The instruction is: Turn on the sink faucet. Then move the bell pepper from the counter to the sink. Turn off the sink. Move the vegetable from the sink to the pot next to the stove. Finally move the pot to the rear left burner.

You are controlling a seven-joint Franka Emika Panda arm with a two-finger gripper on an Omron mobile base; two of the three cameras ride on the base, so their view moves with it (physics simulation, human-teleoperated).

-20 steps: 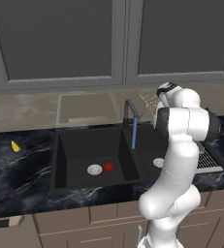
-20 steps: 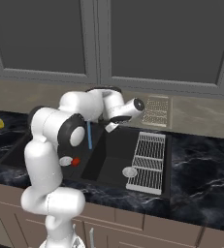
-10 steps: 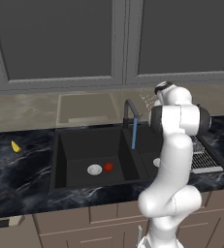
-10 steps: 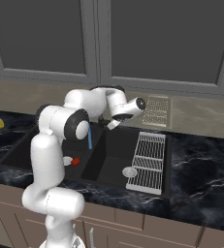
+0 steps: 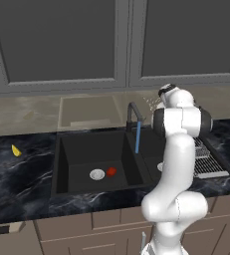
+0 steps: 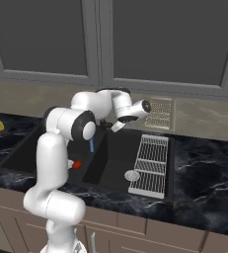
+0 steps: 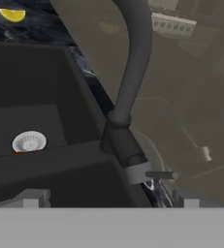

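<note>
a simulated kitchen is shown, described from left to right. at the far left, a small yellow wedge-shaped piece point(image 5: 16, 150) is seen lying on the counter point(image 5: 17, 172), a black marble-look worktop with thin white veins. next comes the sink point(image 5: 61, 164), a matte black double basin. in its left basin, the bell pepper point(image 5: 111, 171) is seen resting on the floor just beside the round silver drain point(image 5: 97, 174). it is judged to be light, firm and smooth-skinned, so a gentle pinch across its lumpy middle from above is suggested, with care against slipping when wet.

behind the divider between the basins, the sink faucet point(image 5: 133, 115) is seen, a slim dark grey gooseneck, with a blue stream of water point(image 5: 137, 137) falling from its spout, so the tap is judged to be running. in the hand view, its base and a small side lever point(image 7: 157, 175) are seen close ahead. the lever is judged stiff and narrow, best pushed at its tip.

to the right, the white arm is seen reaching toward the wall, with the gripper point(image 6: 119, 126) held near the faucet's base, its jaws spread wide and grasping nothing. furthest right, a silver wire rack point(image 6: 149, 165) is seen laid over the right basin.
</note>
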